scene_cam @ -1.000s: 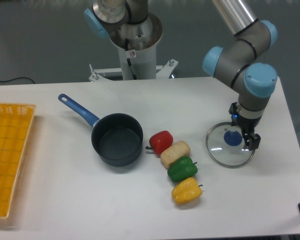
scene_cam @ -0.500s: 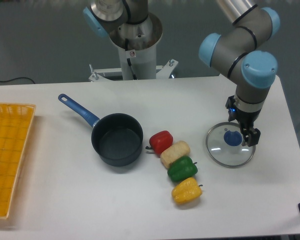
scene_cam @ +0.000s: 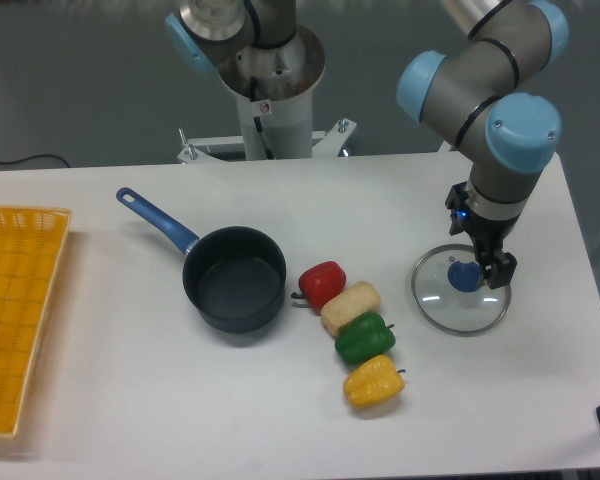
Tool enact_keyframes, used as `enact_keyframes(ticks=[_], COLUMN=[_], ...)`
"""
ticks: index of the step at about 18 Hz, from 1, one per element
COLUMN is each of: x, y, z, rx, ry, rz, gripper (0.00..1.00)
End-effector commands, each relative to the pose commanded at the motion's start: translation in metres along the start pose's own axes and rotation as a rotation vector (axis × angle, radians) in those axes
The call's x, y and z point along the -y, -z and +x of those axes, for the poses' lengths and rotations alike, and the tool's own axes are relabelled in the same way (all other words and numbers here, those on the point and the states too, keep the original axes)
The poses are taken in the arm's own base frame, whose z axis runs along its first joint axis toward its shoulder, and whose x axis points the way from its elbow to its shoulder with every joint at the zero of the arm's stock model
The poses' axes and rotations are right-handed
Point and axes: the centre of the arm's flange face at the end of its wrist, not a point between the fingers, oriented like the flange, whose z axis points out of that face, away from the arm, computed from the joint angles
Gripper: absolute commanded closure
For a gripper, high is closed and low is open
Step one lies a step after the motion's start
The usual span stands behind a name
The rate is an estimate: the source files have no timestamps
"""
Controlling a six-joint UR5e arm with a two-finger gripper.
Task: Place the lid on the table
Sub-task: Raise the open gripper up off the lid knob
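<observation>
Resting flat on the table (scene_cam: 130,400), the lid (scene_cam: 461,291) is found well to the right of the saucepan (scene_cam: 234,277), its metal rim appearing to lie fully on the white surface and its blue knob at the centre. The gripper (scene_cam: 487,272) is seen directly above that knob; its dark fingers are set wide open well above the knob, not gripping it. The lid is judged to be set apart from the saucepan so that the pan is left uncovered, and the task looks complete or nearly so. Between saucepan and lid a slanting row of a red pepper (scene_cam: 322,282), a beige piece (scene_cam: 350,306), a green pepper (scene_cam: 364,337) and a yellow pepper (scene_cam: 372,380) is laid, each touching the next. Far left of the saucepan a yellow tray (scene_cam: 15,310) is placed at the table's edge. No brand is legible; only a small sticker, too small to be read, is seen on the arm's base (scene_cam: 265,108).
</observation>
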Motion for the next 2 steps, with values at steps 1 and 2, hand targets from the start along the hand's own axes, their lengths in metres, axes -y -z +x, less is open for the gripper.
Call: enact_keyframes(ticks=[1, 2], x=[0.0004, 0.0005], y=[-0.0014, -0.0020], z=[0.0006, 0.0008], rx=[-0.002, -0.002], ry=[0.006, 0.006], rz=[0.003, 0.003], gripper=[0.00, 0.00])
